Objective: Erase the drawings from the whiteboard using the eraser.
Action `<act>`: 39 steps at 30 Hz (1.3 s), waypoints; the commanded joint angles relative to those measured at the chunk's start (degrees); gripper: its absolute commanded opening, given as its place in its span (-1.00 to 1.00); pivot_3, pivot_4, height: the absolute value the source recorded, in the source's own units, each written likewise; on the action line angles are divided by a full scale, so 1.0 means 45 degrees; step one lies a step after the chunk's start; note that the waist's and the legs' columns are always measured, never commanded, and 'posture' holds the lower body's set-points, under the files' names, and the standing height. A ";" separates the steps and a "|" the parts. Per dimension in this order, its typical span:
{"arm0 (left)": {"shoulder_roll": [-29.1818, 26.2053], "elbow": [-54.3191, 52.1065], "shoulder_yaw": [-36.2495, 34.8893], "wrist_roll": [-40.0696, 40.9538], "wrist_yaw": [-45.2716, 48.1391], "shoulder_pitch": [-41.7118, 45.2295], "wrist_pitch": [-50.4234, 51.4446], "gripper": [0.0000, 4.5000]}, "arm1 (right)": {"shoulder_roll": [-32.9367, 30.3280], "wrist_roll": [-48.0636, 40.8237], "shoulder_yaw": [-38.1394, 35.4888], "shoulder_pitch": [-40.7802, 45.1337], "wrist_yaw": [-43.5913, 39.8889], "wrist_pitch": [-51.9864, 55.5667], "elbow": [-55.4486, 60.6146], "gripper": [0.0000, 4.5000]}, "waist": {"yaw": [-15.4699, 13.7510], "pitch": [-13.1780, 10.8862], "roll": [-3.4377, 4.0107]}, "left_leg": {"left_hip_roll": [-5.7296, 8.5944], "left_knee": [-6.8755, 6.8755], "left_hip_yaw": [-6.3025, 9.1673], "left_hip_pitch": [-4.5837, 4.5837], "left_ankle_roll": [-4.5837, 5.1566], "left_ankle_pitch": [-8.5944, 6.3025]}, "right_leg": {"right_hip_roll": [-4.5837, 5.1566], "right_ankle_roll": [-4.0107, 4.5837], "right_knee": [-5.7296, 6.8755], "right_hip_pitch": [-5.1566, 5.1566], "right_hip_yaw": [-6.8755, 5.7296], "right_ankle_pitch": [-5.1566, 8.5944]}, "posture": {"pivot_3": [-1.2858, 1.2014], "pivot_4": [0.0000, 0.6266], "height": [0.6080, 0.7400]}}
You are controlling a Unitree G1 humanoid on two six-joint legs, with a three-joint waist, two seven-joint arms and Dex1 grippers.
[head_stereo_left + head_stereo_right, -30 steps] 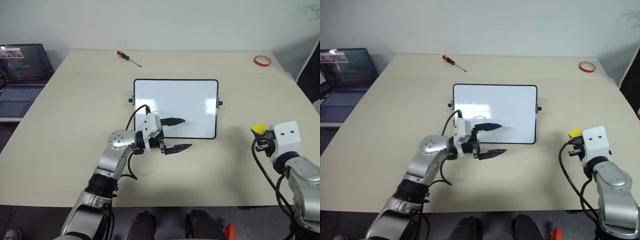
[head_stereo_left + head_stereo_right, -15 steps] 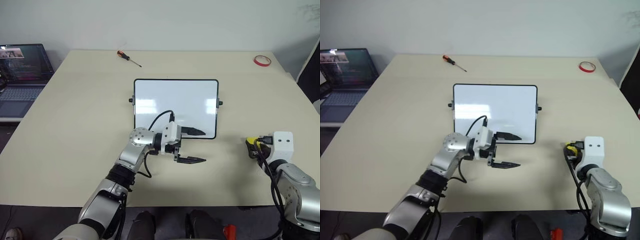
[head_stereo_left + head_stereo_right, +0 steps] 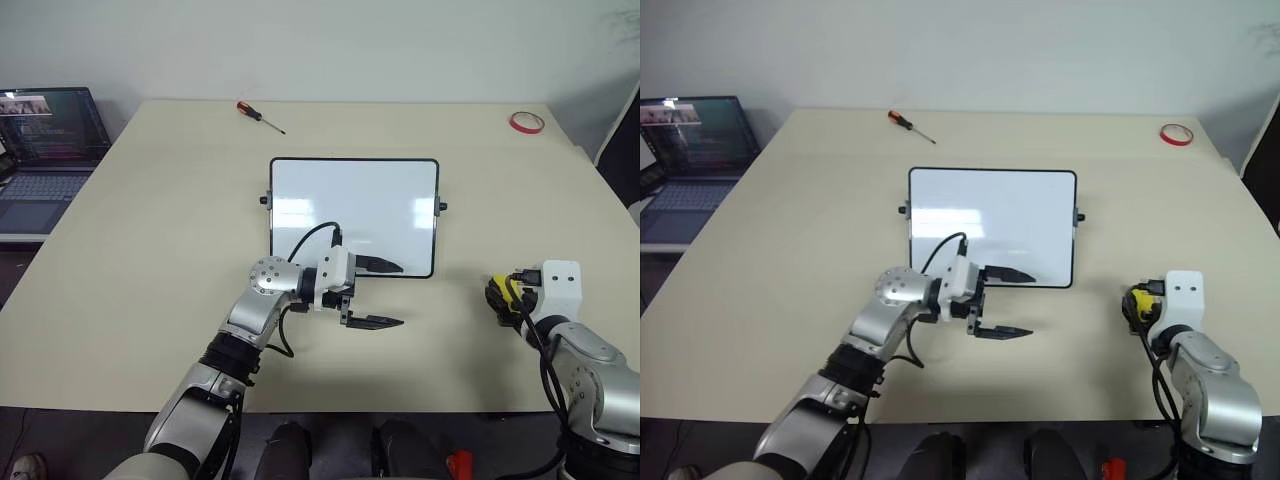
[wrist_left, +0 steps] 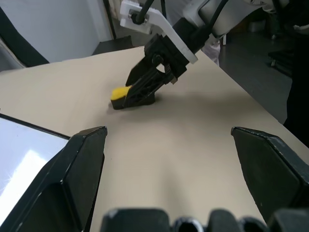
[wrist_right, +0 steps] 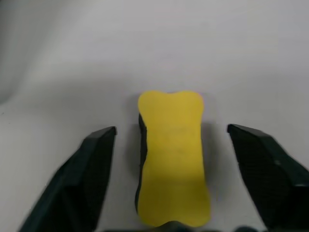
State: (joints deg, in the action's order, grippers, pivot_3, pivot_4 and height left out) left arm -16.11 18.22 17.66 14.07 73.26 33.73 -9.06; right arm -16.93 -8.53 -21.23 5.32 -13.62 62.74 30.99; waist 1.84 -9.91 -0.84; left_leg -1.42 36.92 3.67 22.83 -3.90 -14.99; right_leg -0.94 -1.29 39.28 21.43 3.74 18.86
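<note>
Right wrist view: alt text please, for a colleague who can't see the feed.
A yellow eraser with a dark underside lies on the pale table, lengthwise between the right gripper and its open jaws, with a gap on each side.

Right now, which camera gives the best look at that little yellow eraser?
The right wrist view: the eraser lies on the table between the open right gripper's fingers, its outline plain. The left wrist view shows it from the side, partly behind those fingers. The head views show a yellow speck.
</note>
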 commanded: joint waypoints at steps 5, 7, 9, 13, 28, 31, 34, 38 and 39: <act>-0.0235 -0.1033 -0.0504 0.0433 -0.0190 -0.0101 0.0531 1.00 | -0.0036 -0.0520 -0.0319 0.0622 0.0237 0.0108 0.0900 0.99 | 0.0005 0.0000 0.0001 | 0.0000 0.0006 -0.0005 -0.0004 0.0000 0.0000 | -0.0001 0.0000 0.0022 0.0004 0.0008 0.0000 | 0.03 -0.52 1.00; -0.0389 -0.1555 -0.0974 0.0804 -0.0616 -0.0345 0.1046 1.00 | 0.0118 -0.0804 -0.0480 0.0895 0.0359 0.0369 0.1555 0.99 | 0.0035 0.0001 0.0002 | -0.0007 0.0009 -0.0010 -0.0007 0.0001 0.0001 | -0.0001 0.0000 0.0040 0.0010 0.0017 0.0000 | 0.03 -0.52 1.00; -0.0452 -0.2373 -0.1729 0.1228 -0.1723 -0.0647 0.2021 1.00 | 0.0246 -0.0963 -0.0615 0.1037 0.0513 0.0420 0.2217 0.99 | 0.0053 0.0001 0.0002 | -0.0014 0.0009 -0.0010 -0.0013 0.0001 0.0002 | -0.0001 0.0000 0.0058 0.0016 0.0026 0.0001 | 0.03 -0.52 1.00; -0.0671 -0.4747 -0.3209 0.1516 -0.4504 -0.1897 0.4151 1.00 | 0.0738 -0.0870 -0.0655 0.0778 0.1121 -0.0427 0.3420 0.99 | 0.0027 0.0003 0.0004 | -0.0032 0.0016 0.0016 -0.0010 0.0001 0.0002 | 0.0001 0.0000 0.0059 0.0009 0.0008 0.0002 | 0.03 -0.52 1.00; 0.1005 -1.0995 -0.5771 -0.0449 -1.2781 -0.7801 0.5740 1.00 | 0.2492 0.0736 0.2082 -0.3543 0.1990 -0.7577 0.3595 0.99 | 0.0000 0.0013 -0.0002 | -0.0045 0.0011 0.0054 -0.0066 -0.0008 0.0005 | 0.0053 -0.0010 0.0083 -0.0017 0.0036 0.0010 | 0.03 -0.52 1.00; 0.1152 -1.1580 -0.5784 -0.0603 -1.3207 -0.8770 0.5663 1.00 | 0.2620 0.0853 0.2457 -0.4218 0.2024 -0.8254 0.3536 0.99 | 0.0001 0.0013 -0.0003 | -0.0046 0.0010 0.0047 -0.0073 -0.0008 0.0006 | 0.0053 -0.0008 0.0087 -0.0016 0.0043 0.0011 | 0.03 -0.52 1.00; 0.1208 -1.2327 -0.5803 -0.0604 -1.3518 -0.9699 0.5795 1.00 | 0.2429 0.0951 0.2783 -0.4651 0.1848 -0.8609 0.3513 0.99 | 0.0003 0.0016 -0.0010 | -0.0043 0.0013 0.0042 -0.0078 -0.0009 0.0006 | 0.0052 -0.0008 0.0094 -0.0023 0.0043 0.0011 | 0.03 -0.52 1.00; 0.1152 -1.2797 -0.5633 -0.0618 -1.3659 -1.0126 0.5848 1.00 | 0.2222 0.1006 0.2885 -0.4301 0.1893 -0.8792 0.3228 0.99 | 0.0004 0.0019 -0.0013 | -0.0041 0.0012 0.0007 -0.0089 -0.0009 0.0005 | 0.0043 -0.0009 0.0095 -0.0027 0.0047 0.0012 | 0.03 -0.52 1.00; 0.1151 -1.2737 -0.5586 -0.0667 -1.3702 -1.0087 0.5790 1.00 | 0.2215 0.1086 0.2963 -0.4151 0.1945 -0.8880 0.2994 0.99 | 0.0003 0.0019 -0.0014 | -0.0041 0.0012 -0.0001 -0.0093 -0.0009 0.0005 | 0.0037 -0.0008 0.0099 -0.0028 0.0048 0.0012 | 0.03 -0.52 1.00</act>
State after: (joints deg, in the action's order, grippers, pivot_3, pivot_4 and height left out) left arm -10.90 -36.38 -7.66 11.33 11.92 -12.05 18.13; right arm -6.59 -4.09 -8.14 -14.21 -5.02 24.78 44.44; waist 1.85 -9.82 -0.90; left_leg -1.59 36.98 3.64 22.40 -3.94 -14.96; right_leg -0.81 -1.32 39.75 21.30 3.97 18.92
